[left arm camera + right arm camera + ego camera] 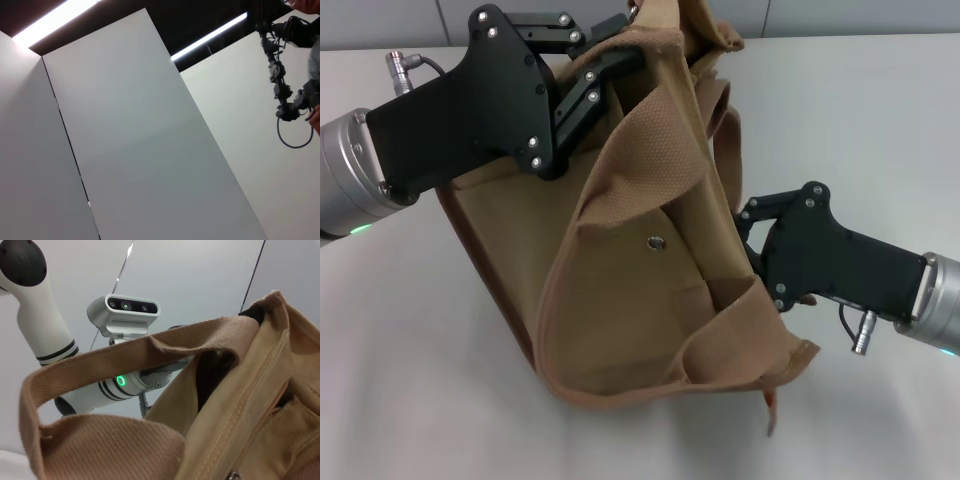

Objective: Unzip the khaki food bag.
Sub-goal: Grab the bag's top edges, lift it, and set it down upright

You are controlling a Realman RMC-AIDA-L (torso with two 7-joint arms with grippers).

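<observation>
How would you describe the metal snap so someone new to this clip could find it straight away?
Start at the tan bag over the middle of the white table, between the two black grippers. On its front panel, below the wide handle, sits the snap: the only small round silver spot on plain cloth.

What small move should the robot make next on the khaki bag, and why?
Probably a short, steady pull with the right hand along the bag's top edge, while the left hand holds its corner. The khaki food bag is held up at a tilt, the left hand gripping its far top corner and the right hand buried in the fabric at its side. The zipper pull itself is hidden, so this is a guess.
</observation>
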